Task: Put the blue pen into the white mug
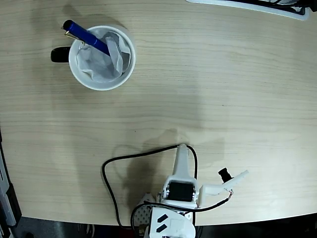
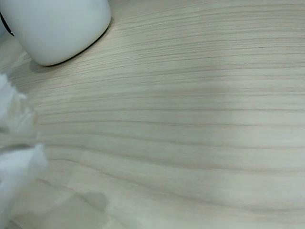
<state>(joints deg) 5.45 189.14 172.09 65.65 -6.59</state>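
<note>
Gripper (image 1: 184, 151) empty, opening unclear (folded back) | one blue pen (image 1: 87, 36) inside one white mug (image 1: 101, 58)

Blue pen (image 1: 86, 36) tilted inside white mug (image 1: 101, 58)

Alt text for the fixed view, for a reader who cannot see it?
Overhead: a blue pen stands tilted in a paper-lined white mug at the upper left of a wooden table, its cap end jutting over the rim. The white robot arm sits folded at the bottom edge, far from the mug.
</note>
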